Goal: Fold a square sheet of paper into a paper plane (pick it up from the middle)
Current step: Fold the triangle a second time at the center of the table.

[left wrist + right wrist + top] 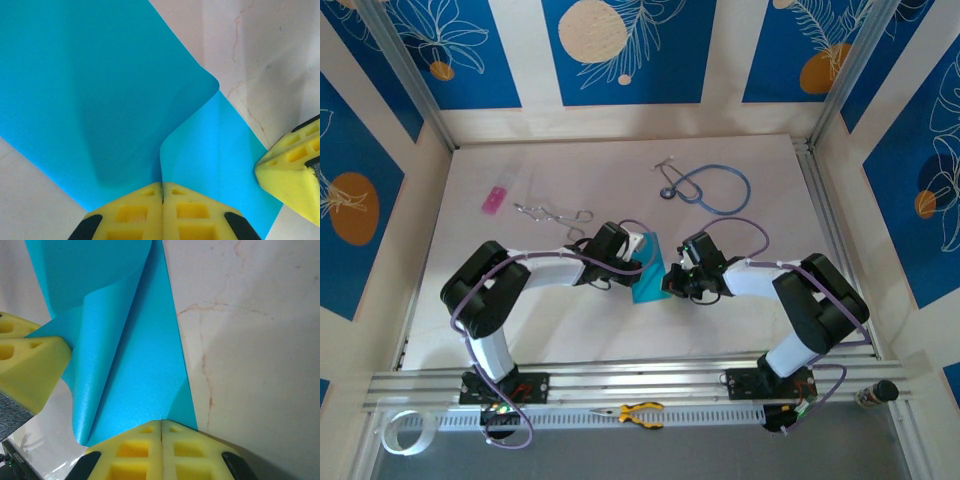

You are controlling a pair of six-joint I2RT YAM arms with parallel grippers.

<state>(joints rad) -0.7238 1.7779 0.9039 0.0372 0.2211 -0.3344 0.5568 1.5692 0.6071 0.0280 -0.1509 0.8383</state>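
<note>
The square sheet of paper (648,278) is cyan-blue and hangs curled and partly folded between my two grippers at the table's middle. My left gripper (636,262) is shut on one side of it. In the left wrist view a curved fold of the paper (100,100) runs straight into the closed yellow tips of the left gripper (162,186). My right gripper (672,280) is shut on the opposite edge. The right wrist view has the paper (135,365) ending in the closed tips of the right gripper (161,424), with a loose flap rolled over at the left.
A blue-tubed stethoscope (705,187) lies at the back right. A small pink rectangle (494,200) and a bent wire piece (555,213) lie at the back left. Yellow-handled pliers (640,412) and a tape roll (405,432) sit by the front rail.
</note>
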